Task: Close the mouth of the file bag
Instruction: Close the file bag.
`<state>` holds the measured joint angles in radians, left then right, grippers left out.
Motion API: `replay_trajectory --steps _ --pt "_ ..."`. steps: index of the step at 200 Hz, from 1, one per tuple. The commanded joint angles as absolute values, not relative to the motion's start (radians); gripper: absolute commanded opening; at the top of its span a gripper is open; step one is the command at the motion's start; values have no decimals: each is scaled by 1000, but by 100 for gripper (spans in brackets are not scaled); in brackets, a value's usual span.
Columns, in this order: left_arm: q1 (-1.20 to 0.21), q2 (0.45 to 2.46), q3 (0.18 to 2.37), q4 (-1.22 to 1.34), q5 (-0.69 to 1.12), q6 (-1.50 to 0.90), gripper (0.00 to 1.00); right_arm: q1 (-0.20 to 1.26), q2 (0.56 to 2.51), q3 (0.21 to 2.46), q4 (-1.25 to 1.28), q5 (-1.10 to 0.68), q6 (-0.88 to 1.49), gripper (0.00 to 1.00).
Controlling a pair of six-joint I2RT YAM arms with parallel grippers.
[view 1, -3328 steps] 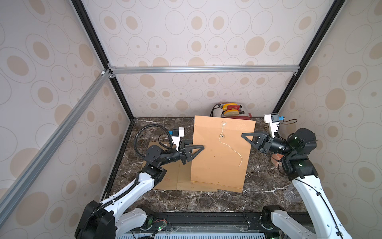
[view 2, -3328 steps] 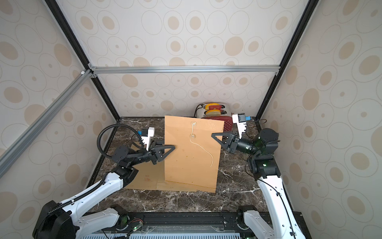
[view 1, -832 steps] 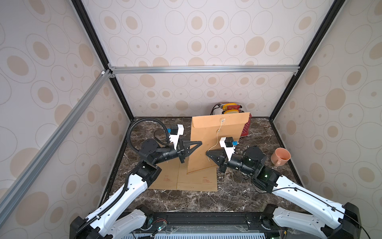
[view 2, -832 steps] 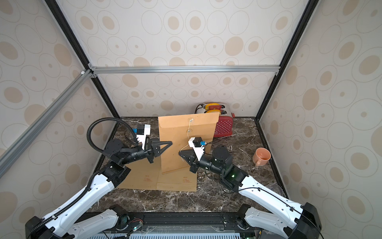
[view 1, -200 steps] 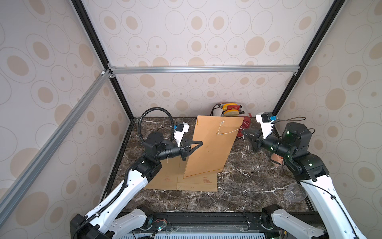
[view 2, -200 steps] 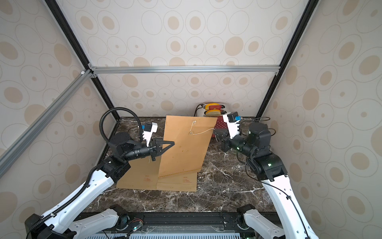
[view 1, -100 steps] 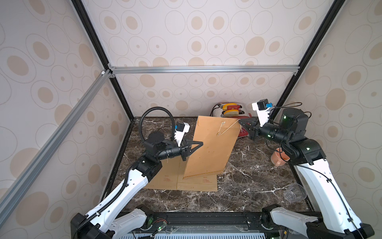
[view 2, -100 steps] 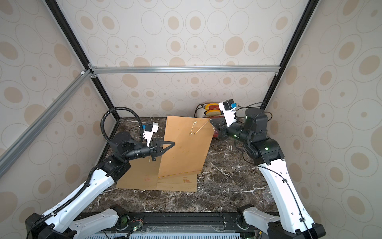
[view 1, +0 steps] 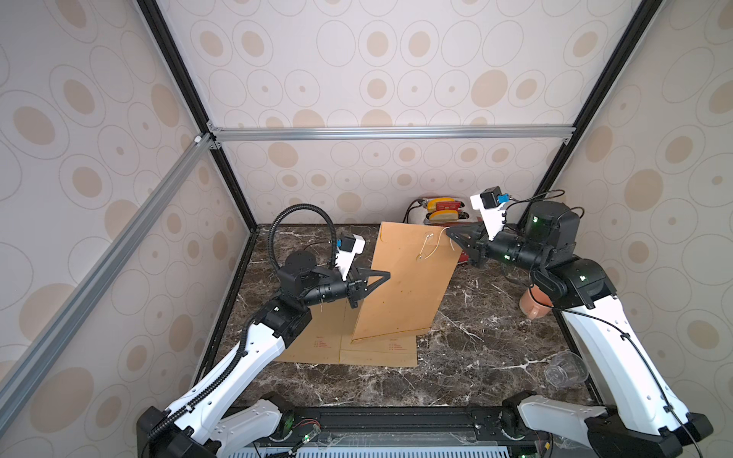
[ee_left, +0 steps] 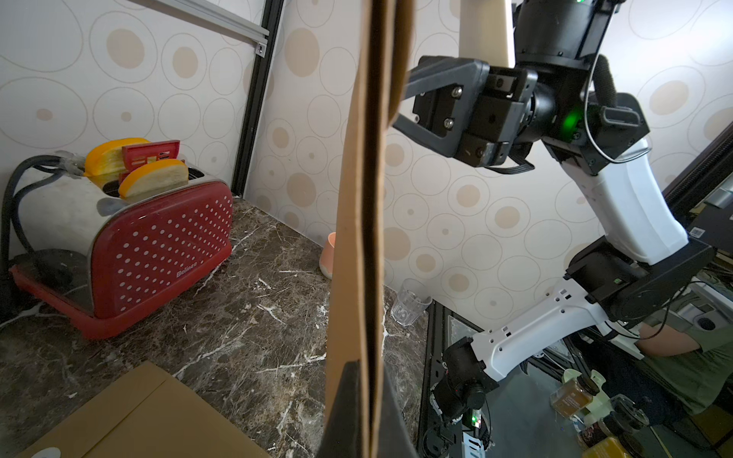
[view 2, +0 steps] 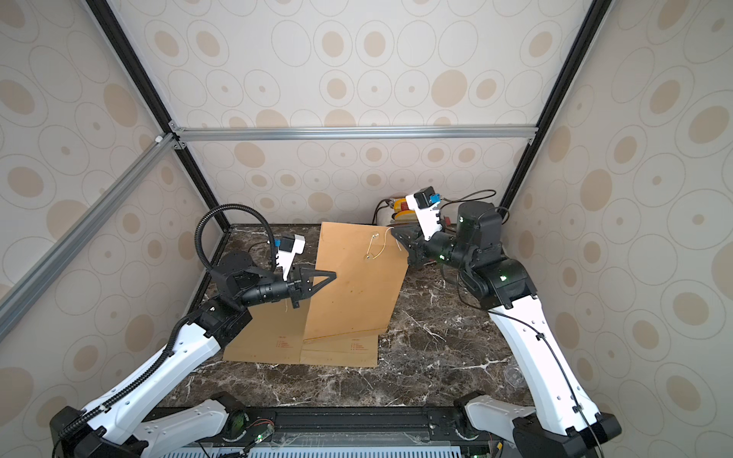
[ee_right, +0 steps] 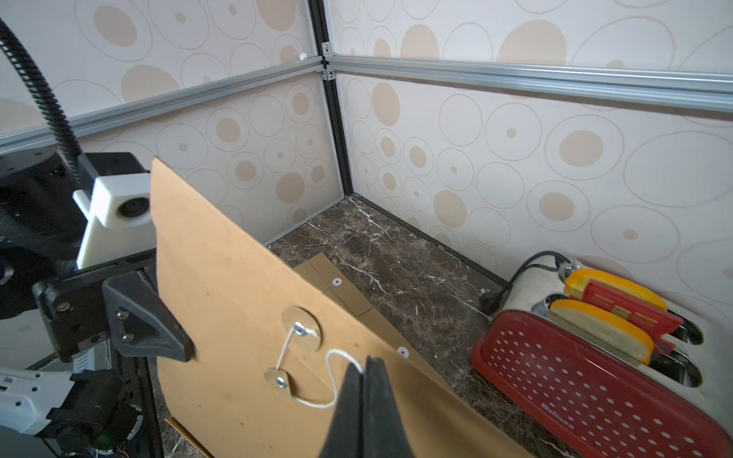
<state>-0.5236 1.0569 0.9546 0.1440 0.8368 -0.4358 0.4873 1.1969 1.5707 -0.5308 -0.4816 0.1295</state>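
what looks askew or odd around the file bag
The file bag is held up tilted over the flat file bags, the left pincer shut on its side edge. Its string hangs slack by the clasp discs, not wound tight, its end pinched in the right pincer. Nothing looks spilled or torn.

**Upright bag divides the table**

A file bag [view 1: 408, 285] stands tilted across the middle of the table [view 1: 476, 357], clamped at one edge by the left gripper [view 1: 386, 273]. Its string [ee_right: 337, 352] runs to the closed right gripper [view 1: 449, 232]. A red toaster [ee_left: 158, 246] blocks the back wall. Flat envelopes [view 1: 317, 345] lie beneath the bag. A pink cup [view 1: 533, 307] and a clear glass [view 1: 565, 370] line the right edge. Bare marble lies open between bag and cup, and along the front.
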Motion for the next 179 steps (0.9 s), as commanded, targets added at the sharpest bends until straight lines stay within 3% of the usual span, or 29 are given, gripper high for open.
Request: replay_trajectory --steps 1,99,179 --pt "-528 1061 1005 167 858 -419 0 536 1221 1619 -519 -445 104 0" --pt "-534 1074 1010 166 877 -419 0 745 1350 1735 -548 -323 31 0" --pt "-534 1072 1010 161 874 -418 0 803 1340 1683 -532 -289 40 0"
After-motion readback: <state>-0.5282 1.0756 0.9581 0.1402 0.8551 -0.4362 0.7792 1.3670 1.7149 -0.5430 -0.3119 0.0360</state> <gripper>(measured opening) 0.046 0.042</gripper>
